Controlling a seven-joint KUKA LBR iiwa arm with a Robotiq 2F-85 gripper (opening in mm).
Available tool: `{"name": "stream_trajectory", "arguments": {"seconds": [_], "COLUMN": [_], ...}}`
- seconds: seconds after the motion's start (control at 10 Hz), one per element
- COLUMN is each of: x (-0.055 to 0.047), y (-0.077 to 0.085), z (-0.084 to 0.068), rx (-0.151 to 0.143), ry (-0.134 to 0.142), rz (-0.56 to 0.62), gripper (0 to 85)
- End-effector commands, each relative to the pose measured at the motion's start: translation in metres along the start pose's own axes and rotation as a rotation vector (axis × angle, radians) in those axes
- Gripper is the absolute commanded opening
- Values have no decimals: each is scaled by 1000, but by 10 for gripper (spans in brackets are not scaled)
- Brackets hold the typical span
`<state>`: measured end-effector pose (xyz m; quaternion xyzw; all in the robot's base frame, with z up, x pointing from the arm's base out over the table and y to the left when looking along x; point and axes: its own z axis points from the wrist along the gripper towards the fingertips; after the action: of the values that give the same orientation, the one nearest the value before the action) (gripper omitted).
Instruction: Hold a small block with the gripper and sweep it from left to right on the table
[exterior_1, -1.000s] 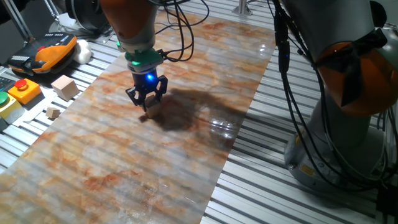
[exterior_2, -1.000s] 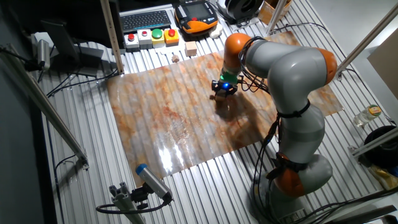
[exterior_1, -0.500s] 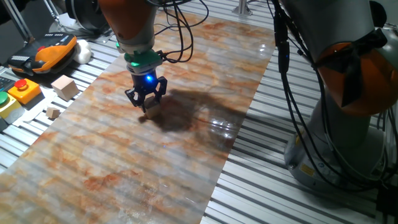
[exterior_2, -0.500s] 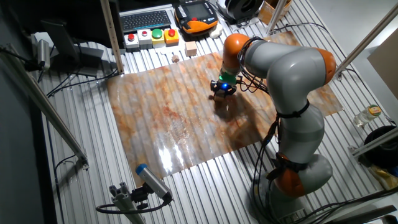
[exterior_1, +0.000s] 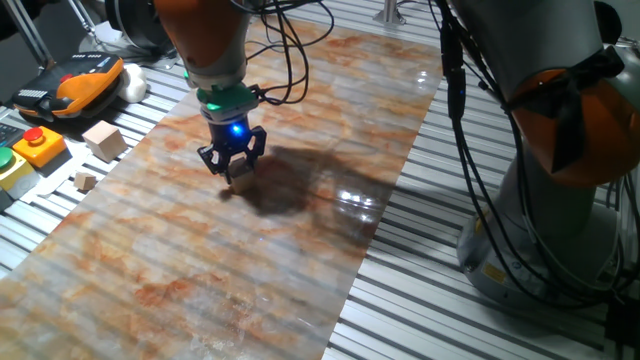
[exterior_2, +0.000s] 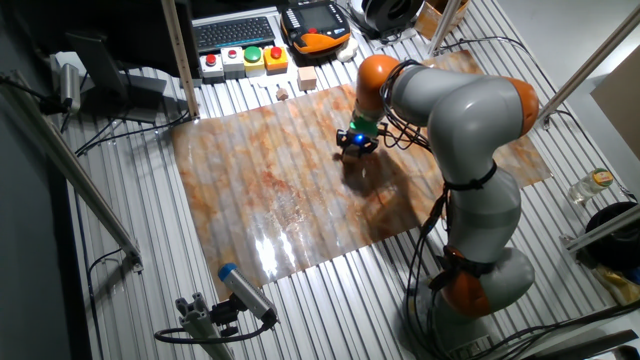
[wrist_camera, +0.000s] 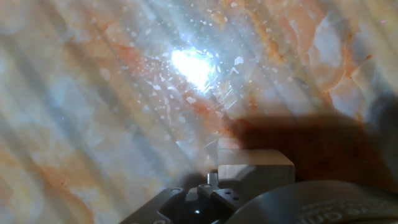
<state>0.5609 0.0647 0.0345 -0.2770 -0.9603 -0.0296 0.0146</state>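
While low, hand (exterior_1: 231, 166) apparently grips small block (wrist_camera: 255, 164).

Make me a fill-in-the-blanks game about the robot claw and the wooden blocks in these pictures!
1. The black gripper on the orange arm is shut on the small light-brown wooden ____.
2. The light glowing just above the gripper is ____.
3. The gripper sits over the shiny, orange-streaked marble-patterned ____.
4. The larger pale wooden cube lies beside a yellow box with a ____ button.

Missing words: cube; blue; mat; red
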Motion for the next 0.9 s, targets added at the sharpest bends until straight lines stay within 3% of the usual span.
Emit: {"name": "stream_trajectory", "arguments": {"seconds": [0.0, 0.8], "x": [2, 8], "y": [1, 11], "z": [1, 1], "rx": [-1, -5], "ry": [3, 10], "rz": [2, 21], "gripper": [0, 0]}}
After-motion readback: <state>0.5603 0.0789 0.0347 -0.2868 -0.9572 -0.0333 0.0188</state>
